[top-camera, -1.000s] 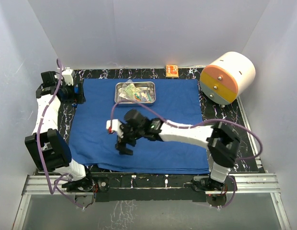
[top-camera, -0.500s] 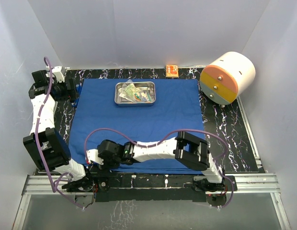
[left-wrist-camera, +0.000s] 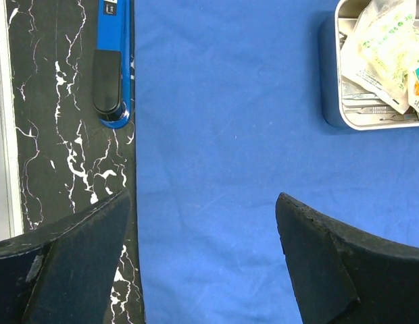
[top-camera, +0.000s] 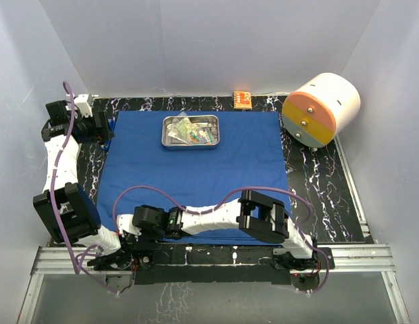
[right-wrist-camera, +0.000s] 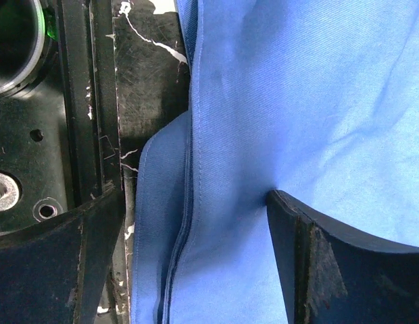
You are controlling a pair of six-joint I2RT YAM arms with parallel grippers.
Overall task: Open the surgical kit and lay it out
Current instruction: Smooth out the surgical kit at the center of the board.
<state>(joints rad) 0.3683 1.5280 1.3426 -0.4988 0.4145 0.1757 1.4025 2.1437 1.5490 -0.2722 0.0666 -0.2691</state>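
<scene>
The surgical kit's royal-blue cloth wrap (top-camera: 216, 169) lies spread flat over the table. Its steel tray (top-camera: 170, 122) stands on the far middle of the cloth, holding clear packets (top-camera: 185, 129) and steel instruments; the tray (left-wrist-camera: 329, 101) also shows in the left wrist view. My left gripper (top-camera: 108, 128) hovers open over the cloth's far left edge (left-wrist-camera: 136, 169), with nothing between its fingers (left-wrist-camera: 74, 263). My right gripper (top-camera: 128, 227) is open at the cloth's near left corner, straddling the hemmed edge (right-wrist-camera: 186, 202). One of its fingers (right-wrist-camera: 311, 250) presses on the cloth.
A white-and-orange cylinder (top-camera: 321, 109) stands at the far right and a small orange box (top-camera: 242, 100) at the back wall. A blue-and-black tool (left-wrist-camera: 111, 74) lies on the marbled tabletop left of the cloth. The arm bases and metal rail (top-camera: 209, 260) border the near edge.
The right arm has swung from the middle of the cloth down to its near left corner. The left arm has drawn slightly back and left. The cloth and tray have not moved.
</scene>
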